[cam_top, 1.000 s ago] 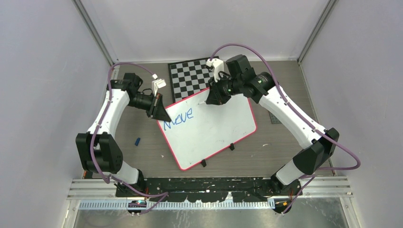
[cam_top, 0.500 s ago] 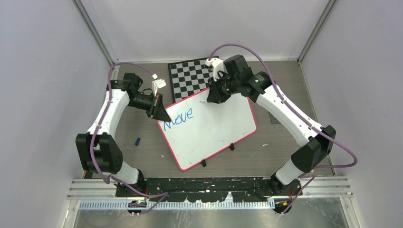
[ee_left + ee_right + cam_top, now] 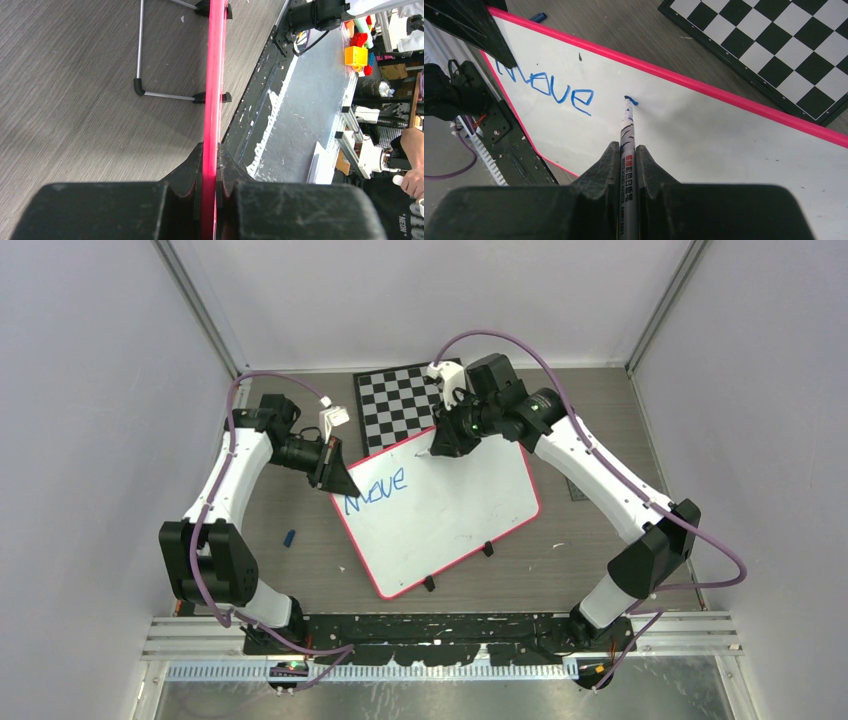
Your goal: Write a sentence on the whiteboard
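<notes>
A two-armed robot works at the whiteboard (image 3: pixel 440 525), which sits skewed at the middle of the table (image 3: pixel 580 570), its far edge just beside a checkered board (image 3: pixel 398 405). The left gripper (image 3: pixel 210 150) is clamped on the whiteboard's pink rim (image 3: pixel 215 75) at its left corner, bracing it. The right gripper (image 3: pixel 626 147) is clenched around a marker (image 3: pixel 628 135), whose tip appears to rest on the white surface just right of the one word written so far. A short blue stroke there opens the next word

The sentence (image 3: pixel 549 87) reads only "Move", in blue, near the whiteboard's left corner, so most of the writing looks still to be done. A small blue object (image 3: pixel 289 538), possibly the marker's cap, lies on the table off the whiteboard's left edge

To do this stroke well, the tip likely needs light, even pressure: enough to leave an unbroken line, not so much that the whiteboard shifts on its small black feet. The left grip should stay firm for the same reason. The new letters are best matched in height to "Move", with a clear gap after it. They should run parallel to the whiteboard's far edge and leave the lower half of the whiteboard free for a second line
</notes>
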You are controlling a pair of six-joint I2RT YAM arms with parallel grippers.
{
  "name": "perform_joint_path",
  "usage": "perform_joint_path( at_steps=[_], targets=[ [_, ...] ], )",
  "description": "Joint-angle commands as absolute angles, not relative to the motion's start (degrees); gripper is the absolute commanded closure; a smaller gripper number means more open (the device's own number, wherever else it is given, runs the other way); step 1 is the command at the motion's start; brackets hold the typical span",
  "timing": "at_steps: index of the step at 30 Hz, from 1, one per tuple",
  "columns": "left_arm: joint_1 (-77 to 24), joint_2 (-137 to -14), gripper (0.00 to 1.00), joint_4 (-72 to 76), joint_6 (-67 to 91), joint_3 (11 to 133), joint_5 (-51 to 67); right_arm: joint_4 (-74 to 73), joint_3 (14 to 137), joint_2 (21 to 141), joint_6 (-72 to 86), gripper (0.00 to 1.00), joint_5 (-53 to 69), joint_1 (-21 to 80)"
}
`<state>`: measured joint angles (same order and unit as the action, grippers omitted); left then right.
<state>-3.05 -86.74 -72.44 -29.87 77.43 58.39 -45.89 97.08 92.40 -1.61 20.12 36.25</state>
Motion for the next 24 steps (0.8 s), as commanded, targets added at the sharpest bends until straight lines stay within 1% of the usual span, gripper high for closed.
perform_joint_path(
  at_steps=[1,18,24],
  targets=[
    [-5.0,-86.2,1.0,-67.8,-33.4,76.3,50.6,-43.5,98.5,93.5,-2.3,1.0,19.4,36.7],
    [-5.0,-86.6,1.0,-67.9,-33.5,76.4,50.4,-43.9,91.2,89.5,-4.7,1.0,18.6,36.8],
    [-5.0,-86.6,1.0,-67.9,-33.4,76.4,50.4,-43.7,89.1,88.9,-3.6,1.0,20.5,37.2]
  ],
)
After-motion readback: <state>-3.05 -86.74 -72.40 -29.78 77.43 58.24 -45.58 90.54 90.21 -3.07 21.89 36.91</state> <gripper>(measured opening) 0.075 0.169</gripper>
